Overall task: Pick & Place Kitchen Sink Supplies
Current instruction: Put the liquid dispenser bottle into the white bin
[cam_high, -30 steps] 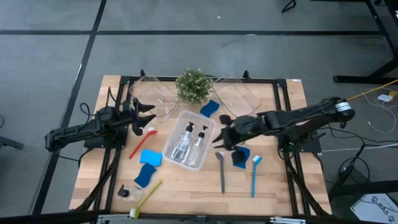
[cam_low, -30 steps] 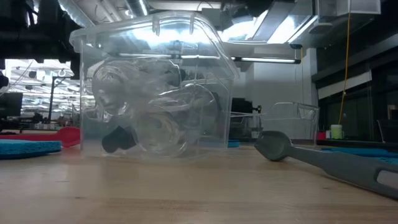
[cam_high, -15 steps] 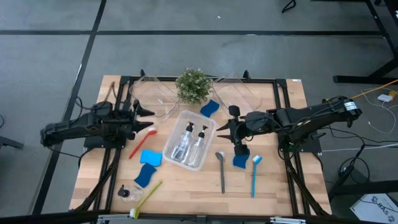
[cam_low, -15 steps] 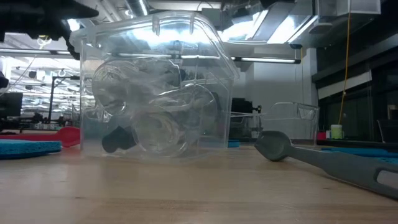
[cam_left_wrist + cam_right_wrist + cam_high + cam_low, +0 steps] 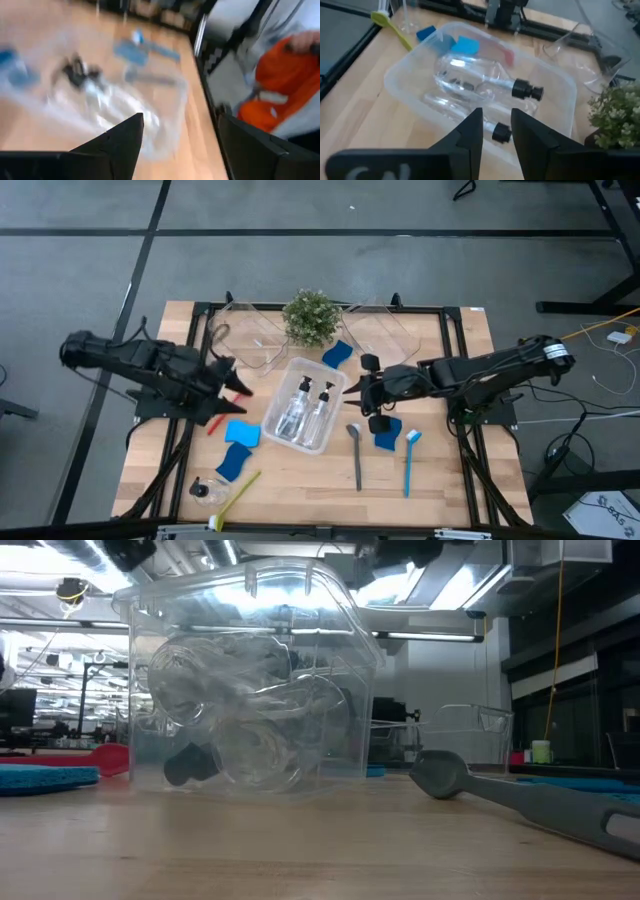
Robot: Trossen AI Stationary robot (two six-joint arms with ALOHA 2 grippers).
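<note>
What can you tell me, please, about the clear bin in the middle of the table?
The clear bin is a rectangular tub of see-through plastic with rounded corners, standing open and upright on the wooden table, turned at an angle. Two clear pump bottles with black tops lie on their sides inside it, side by side. Neither gripper touches it.

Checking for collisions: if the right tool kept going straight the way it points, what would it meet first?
Probably the clear bin. The right tool points straight at it from just beside its rim, and two pump bottles lie inside. It holds nothing; how high it hangs above the rim is unclear.
</note>
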